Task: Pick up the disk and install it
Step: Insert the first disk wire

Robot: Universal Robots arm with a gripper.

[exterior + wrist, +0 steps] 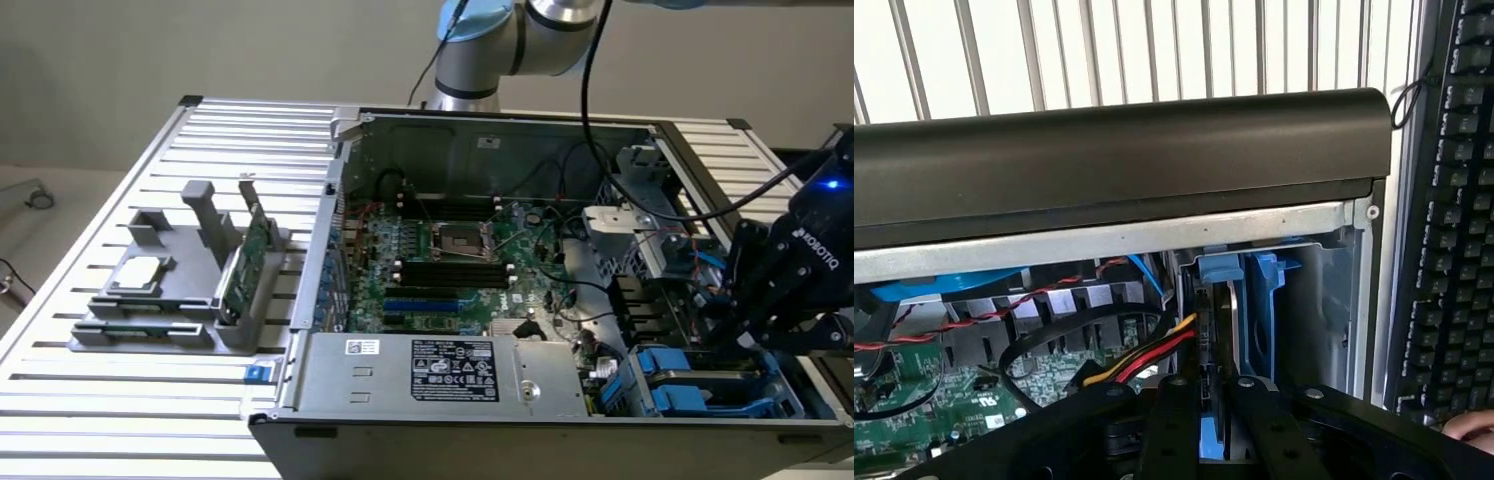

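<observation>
While the disk stands edge-on in the case's corner bay | claw clamped on disk | pickup done, seating unfinished.

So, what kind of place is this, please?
Probably a robotics lab bench for computer assembly: an open computer case with its motherboard exposed lies on a slatted aluminium table, and spare parts sit in a grey fixture beside it.
</observation>
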